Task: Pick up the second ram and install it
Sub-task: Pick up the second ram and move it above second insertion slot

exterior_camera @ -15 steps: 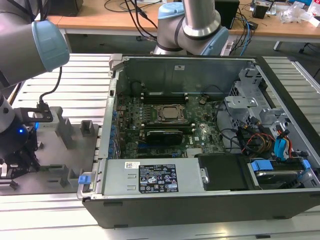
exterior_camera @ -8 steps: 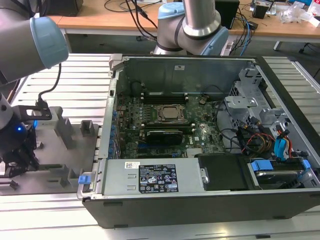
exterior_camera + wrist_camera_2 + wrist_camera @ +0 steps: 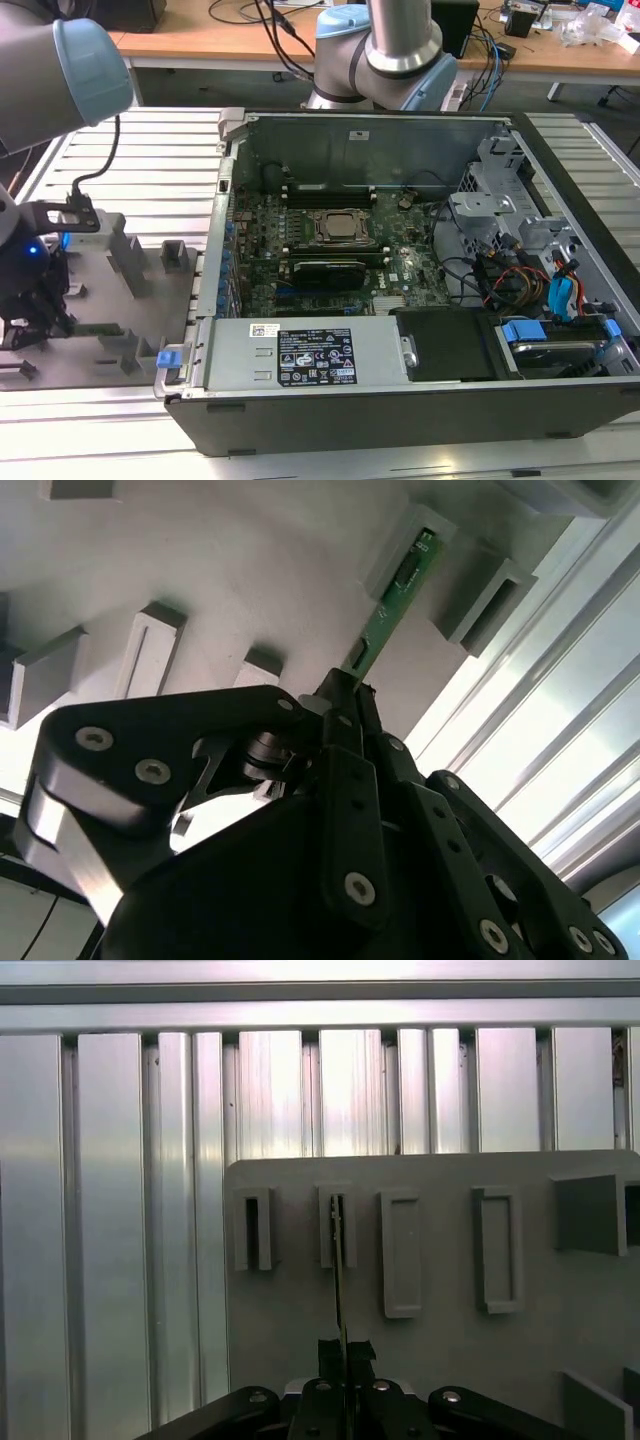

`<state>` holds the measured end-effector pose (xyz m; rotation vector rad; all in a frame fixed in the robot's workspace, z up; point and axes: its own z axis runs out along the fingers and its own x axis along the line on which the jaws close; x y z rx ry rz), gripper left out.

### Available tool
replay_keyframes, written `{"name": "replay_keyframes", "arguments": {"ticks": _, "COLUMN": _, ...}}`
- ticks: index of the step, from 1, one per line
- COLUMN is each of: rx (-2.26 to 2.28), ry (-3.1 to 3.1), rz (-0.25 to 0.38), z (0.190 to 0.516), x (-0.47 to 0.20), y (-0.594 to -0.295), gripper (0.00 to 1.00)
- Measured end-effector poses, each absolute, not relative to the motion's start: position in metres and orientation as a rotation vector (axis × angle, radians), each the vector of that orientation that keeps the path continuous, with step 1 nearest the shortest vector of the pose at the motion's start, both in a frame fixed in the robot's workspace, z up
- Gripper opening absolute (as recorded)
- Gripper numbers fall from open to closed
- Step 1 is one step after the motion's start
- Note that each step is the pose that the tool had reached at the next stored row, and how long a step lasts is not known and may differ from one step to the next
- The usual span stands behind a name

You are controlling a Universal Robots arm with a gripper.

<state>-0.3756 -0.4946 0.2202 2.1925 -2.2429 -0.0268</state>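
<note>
Black bolted-metal gripper [image 3: 345, 685] sits closest in the second wrist view, its jaws squeezed nearly together on the near end of the second ram [image 3: 393, 605], a thin, flat green circuit-board stick with small dark chips. The stick's far end sits in a slotted matte grey plastic block [image 3: 383, 558] on the smooth grey tray [image 3: 250, 570], which lies on the ribbed, shiny aluminium table [image 3: 545, 705].
</note>
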Motion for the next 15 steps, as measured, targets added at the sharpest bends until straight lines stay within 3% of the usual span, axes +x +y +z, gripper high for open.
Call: {"name": "replay_keyframes", "arguments": {"ticks": 15, "rx": 2.192, "ry": -2.243, "rz": -0.027, "z": 0.243, "x": -0.376, "y": -0.495, "gripper": 0.14}}
